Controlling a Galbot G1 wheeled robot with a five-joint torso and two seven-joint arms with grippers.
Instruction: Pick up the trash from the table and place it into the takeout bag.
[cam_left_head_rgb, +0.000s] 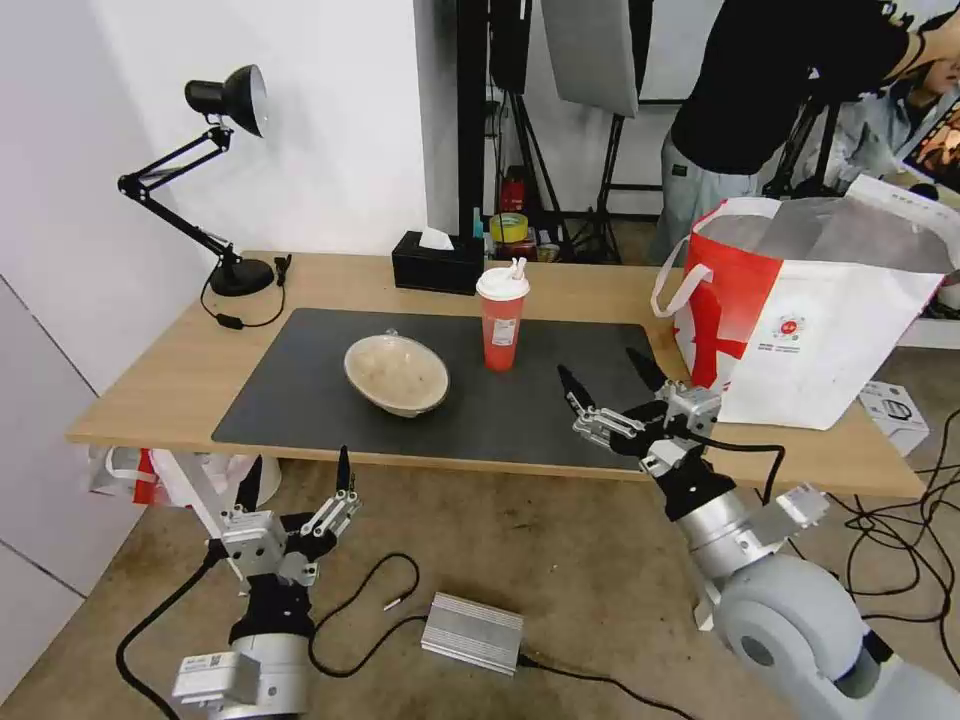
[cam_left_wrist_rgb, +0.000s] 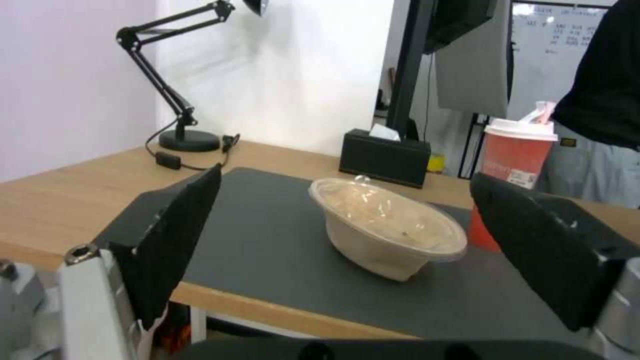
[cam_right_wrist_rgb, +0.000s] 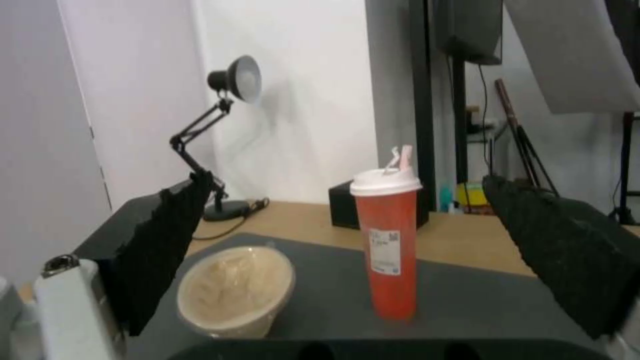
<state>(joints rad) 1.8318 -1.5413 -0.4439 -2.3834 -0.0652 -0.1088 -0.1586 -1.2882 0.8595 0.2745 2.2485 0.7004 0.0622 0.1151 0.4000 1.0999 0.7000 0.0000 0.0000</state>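
Over the mat's near edge, the right gripper (cam_left_head_rgb: 612, 375) is held spread, aimed at the red cup (cam_left_head_rgb: 502, 318); the left gripper (cam_left_head_rgb: 295, 478), likewise spread, is parked in front of the table (cam_left_head_rgb: 150, 390), above its top.

Sitting on the mat (cam_left_head_rgb: 330, 400) in the middle of the table (cam_left_head_rgb: 150, 385): the bowl (cam_left_head_rgb: 397, 374), tipped a bit, with the cup (cam_left_head_rgb: 502, 318) standing upright just to its right and slightly further back; resting behind the cup at the table's far edge, the tissue box (cam_left_head_rgb: 436, 263); standing at the far left corner, the lamp (cam_left_head_rgb: 215, 180); taking up the right end of the table, the takeout bag (cam_left_head_rgb: 810, 310); hanging over the mat's front right part, the right gripper (cam_left_head_rgb: 612, 380), near the bag; hovering above and before the front edge, left of the bowl, the left gripper (cam_left_head_rgb: 295, 480); lying on the floor between the arms, a metal box (cam_left_head_rgb: 472, 632).
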